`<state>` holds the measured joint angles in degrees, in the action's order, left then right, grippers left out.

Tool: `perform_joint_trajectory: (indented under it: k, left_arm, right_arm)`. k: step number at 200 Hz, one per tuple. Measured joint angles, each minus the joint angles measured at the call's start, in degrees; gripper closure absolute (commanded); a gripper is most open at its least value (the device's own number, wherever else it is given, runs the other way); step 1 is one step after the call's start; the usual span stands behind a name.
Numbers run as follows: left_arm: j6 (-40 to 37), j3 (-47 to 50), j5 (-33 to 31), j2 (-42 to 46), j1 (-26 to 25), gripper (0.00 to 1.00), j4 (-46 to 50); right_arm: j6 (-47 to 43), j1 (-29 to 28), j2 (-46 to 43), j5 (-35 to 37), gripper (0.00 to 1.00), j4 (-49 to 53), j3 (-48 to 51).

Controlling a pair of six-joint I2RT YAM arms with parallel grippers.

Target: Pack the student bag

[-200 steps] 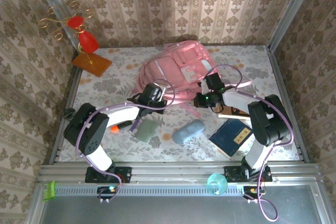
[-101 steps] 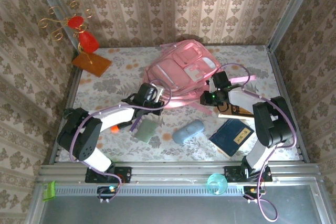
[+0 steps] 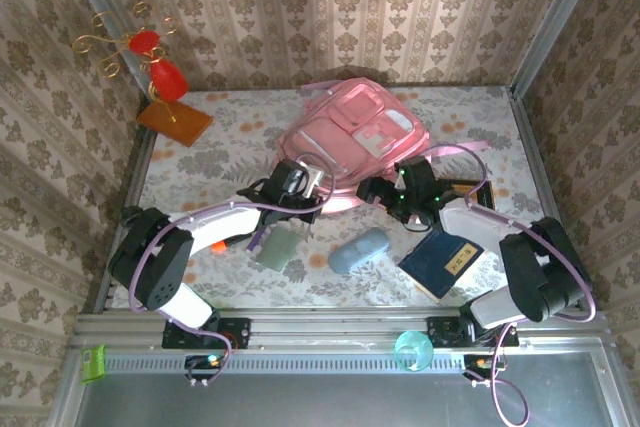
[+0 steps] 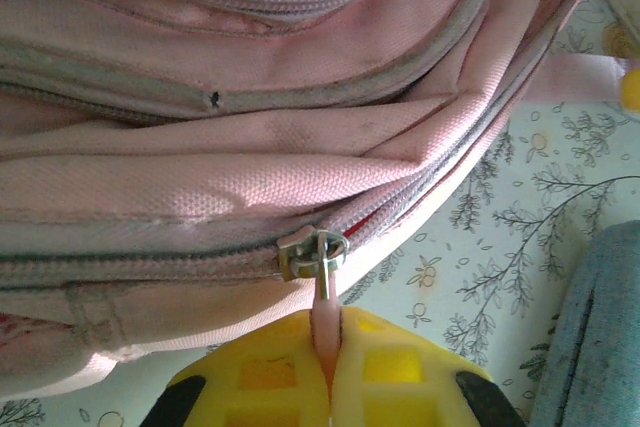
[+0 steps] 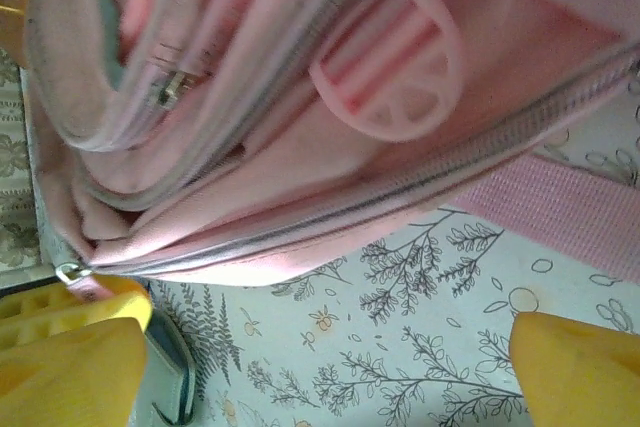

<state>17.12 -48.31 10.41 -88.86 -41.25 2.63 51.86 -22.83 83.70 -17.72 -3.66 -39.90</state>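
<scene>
Gripping zipper pull [image 4: 325, 309] of student bag [image 4: 250, 172], left claw [image 4: 329, 362] stays clenched, right claw [image 5: 320, 362] newly released.

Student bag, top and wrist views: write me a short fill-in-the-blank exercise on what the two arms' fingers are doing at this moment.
1. The left fingers are shut on the zipper pull of the ____.
2. The right fingers stand ____, gripping nothing.
3. In the top view, the dark blue book lies on the table nearest the ____ arm.
Missing words: student bag; open; right.
</scene>
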Motion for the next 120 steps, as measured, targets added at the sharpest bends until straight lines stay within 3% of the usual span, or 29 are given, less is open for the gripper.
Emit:
perform_joint_trajectory:
  k: [27, 69, 120]
  left_arm:
    - [-0.02, -0.11, 0.52, 0.11, -0.13, 1.0, 0.39]
    - [-0.02, -0.11, 1.25, 0.11, -0.37, 1.0, 0.66]
    - [-0.15, -0.11, 1.16, 0.59, -0.39, 1.0, 1.4]
  right_arm:
    - [8.59, -1.05, 3.39, 0.61, 0.1, -6.14, 0.81]
    - [14.36, -1.44, 7.96, 1.14, 0.23, -13.44, 0.79]
    - [16.17, -1.29, 9.86, 2.82, 0.65, -16.96, 0.79]
